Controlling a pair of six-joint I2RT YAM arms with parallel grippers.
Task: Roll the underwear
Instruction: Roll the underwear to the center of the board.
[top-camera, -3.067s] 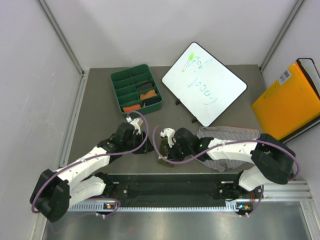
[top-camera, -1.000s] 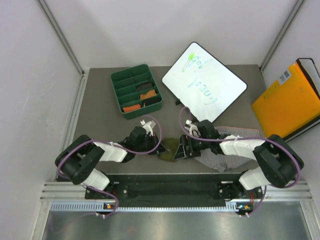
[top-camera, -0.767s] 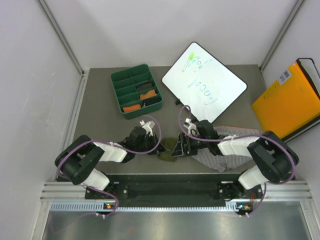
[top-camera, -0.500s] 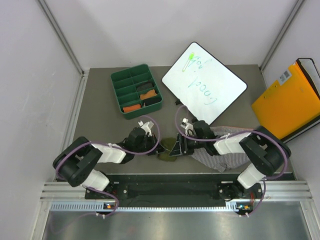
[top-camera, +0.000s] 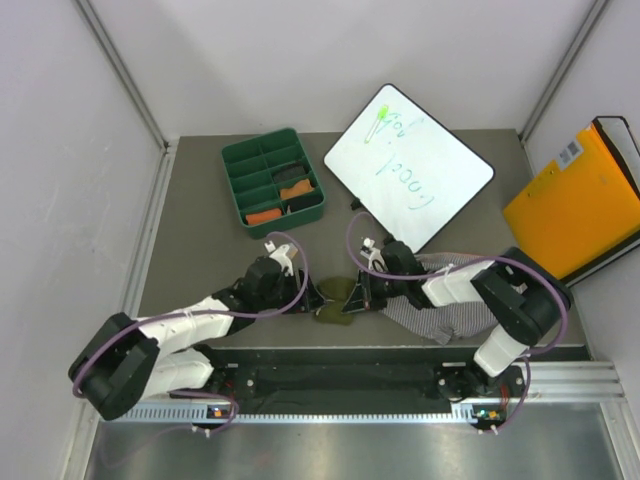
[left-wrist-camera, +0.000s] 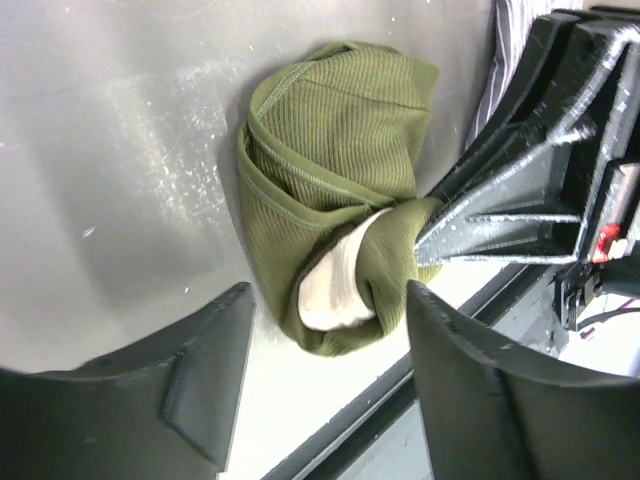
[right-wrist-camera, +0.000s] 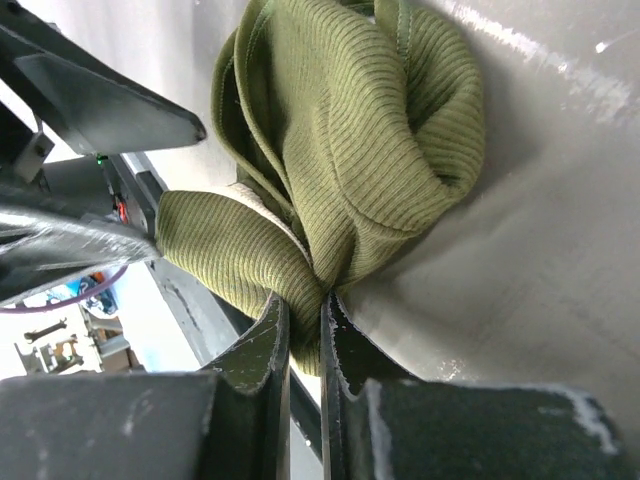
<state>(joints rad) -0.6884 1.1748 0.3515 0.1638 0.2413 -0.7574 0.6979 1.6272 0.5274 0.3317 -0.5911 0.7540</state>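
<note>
The olive green underwear (top-camera: 337, 298) lies bunched on the table near the front edge, between my two grippers. In the left wrist view it is a loose roll (left-wrist-camera: 335, 170) with the cream waistband (left-wrist-camera: 335, 285) showing at its near end. My left gripper (top-camera: 302, 296) (left-wrist-camera: 330, 385) is open just left of it, and nothing sits between its fingers. My right gripper (top-camera: 362, 291) (right-wrist-camera: 303, 305) is shut on a fold of the olive cloth (right-wrist-camera: 350, 140) from the right. A grey-white striped underwear (top-camera: 445, 322) lies flat under the right arm.
A green divided tray (top-camera: 231, 158) holding orange and black cloth pieces stands at the back left. A whiteboard (top-camera: 408, 165) leans at the back centre, and an orange folder (top-camera: 575, 205) is at the right wall. The black front rail (top-camera: 340, 365) runs just below the bundle.
My left gripper has opened wider beside the olive underwear. My right gripper has closed on the bundle's right side.
</note>
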